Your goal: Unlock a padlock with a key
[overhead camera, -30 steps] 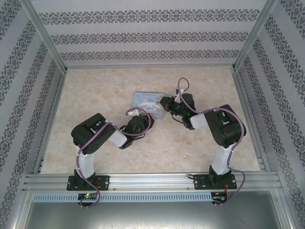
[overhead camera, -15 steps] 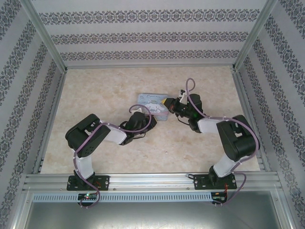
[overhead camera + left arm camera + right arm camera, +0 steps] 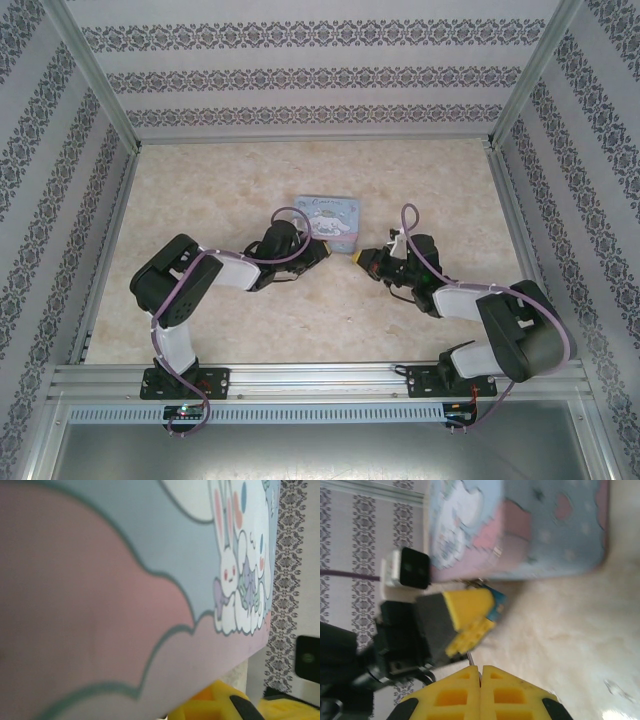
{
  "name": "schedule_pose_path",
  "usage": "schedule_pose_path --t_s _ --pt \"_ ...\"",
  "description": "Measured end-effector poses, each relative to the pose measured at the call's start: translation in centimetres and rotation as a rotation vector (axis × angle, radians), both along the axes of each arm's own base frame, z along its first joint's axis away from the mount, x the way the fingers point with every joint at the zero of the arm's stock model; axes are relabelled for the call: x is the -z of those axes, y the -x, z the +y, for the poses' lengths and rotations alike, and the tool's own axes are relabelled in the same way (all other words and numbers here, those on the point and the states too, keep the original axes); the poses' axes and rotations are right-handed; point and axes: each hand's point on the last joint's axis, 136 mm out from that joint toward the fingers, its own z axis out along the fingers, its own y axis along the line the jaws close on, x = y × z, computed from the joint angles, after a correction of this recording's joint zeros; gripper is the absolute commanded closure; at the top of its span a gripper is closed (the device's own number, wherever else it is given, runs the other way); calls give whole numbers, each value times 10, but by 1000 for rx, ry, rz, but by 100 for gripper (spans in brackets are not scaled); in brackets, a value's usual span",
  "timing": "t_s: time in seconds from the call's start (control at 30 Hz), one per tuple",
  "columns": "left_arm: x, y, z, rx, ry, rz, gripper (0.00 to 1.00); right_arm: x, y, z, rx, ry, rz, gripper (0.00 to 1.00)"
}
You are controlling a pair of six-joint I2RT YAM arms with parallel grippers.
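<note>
The right gripper (image 3: 480,671) is seen pressed fully closed in its own wrist view, its two yellow fingers met along a single seam. A thin silvery sliver, the key (image 3: 469,658), is pinched at their tips and stands out beyond them. Just past the key's end the left gripper (image 3: 489,614) is turned toward it. Its yellow fingertips are drawn together on a small bluish body, the padlock (image 3: 496,605), which juts past the tips on the side nearest the tin. The shackle and keyhole are lost in blur, and it cannot be told whether the key touches the padlock or stops just short of it. The pale blue cartoon tin (image 3: 545,535) is laid flat on the marbled table (image 3: 580,635) just behind the padlock, its near edge close to the left fingertips. In the left wrist view the tin's printed lid is held very near the lens, with yellow finger parts seen along the bottom edge. From above, the two grippers are found tip to tip just below the tin's near edge. The left is under its middle and the right is under its right corner, with both arms bent inward from their bases. The table is enclosed by patterned walls (image 3: 300,75).
</note>
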Motion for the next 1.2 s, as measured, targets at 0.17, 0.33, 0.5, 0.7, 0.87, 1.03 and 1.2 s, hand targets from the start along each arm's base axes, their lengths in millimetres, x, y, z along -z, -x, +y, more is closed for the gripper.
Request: schedule_pose_path --t_s 0.17,0.33,0.5,0.7,0.87,1.03,1.2 --pt "-7 2 -5 44 23 7 100 8 6 6 -18 3 18 100" --pt "-11 3 -7 46 62 27 100 12 5 9 -3 -5 33 100" --pt "-15 3 -6 19 114 42 100 14 3 13 17 -9 46 100" --pt "-14 6 -2 -18 159 64 100 22 2 16 43 -4 71 100" --pt "-16 5 -2 -33 185 76 100 25 1 16 64 1 83 100" --pt "-18 6 -2 -39 193 87 100 25 -1 16 83 3 83 100" --pt "-25 7 -3 -31 184 89 100 21 -6 16 93 -2 72 100"
